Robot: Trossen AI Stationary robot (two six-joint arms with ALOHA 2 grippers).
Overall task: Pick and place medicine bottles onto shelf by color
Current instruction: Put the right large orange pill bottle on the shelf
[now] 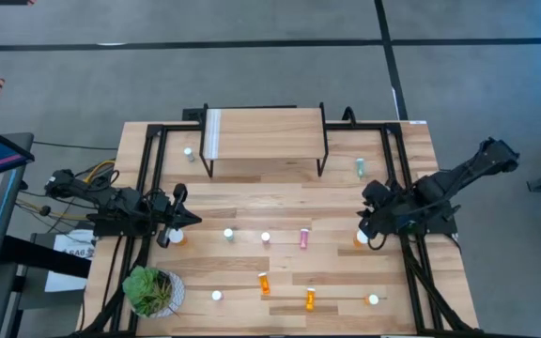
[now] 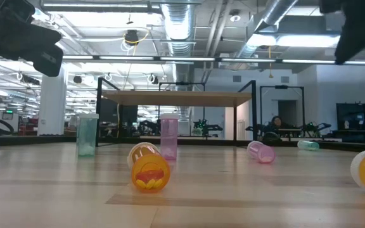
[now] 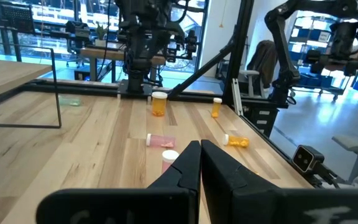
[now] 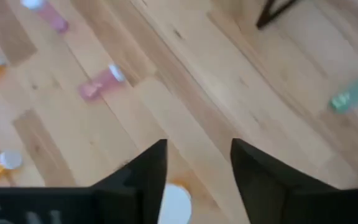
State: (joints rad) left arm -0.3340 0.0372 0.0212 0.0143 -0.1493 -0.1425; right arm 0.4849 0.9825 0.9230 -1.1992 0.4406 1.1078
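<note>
Overhead, the pale wood bench (image 1: 346, 202) stood on a grey floor, framed by black rails, and the level view looked past it into an open hall with ducts and strip lights. The shelf (image 1: 266, 131) sat at the far edge in the middle, its plank top bare. Open board lay between the shelf and the scattered bottles: a pink bottle (image 1: 303, 238) lying flat near the centre, two white-capped ones beside it, a pale green bottle (image 1: 360, 167) just right of the shelf, another cap left of it, and orange bottles (image 1: 264, 283) lying toward the near edge. A potted plant (image 1: 148, 289) filled the near left corner. The right gripper (image 4: 197, 163) hung over the right side of the bench, its jaws spread apart with an orange bottle (image 4: 176, 200) standing just below and between them, not pinched. The left gripper (image 3: 200, 165) waited at the left edge, jaws pressed together and holding nothing.
</note>
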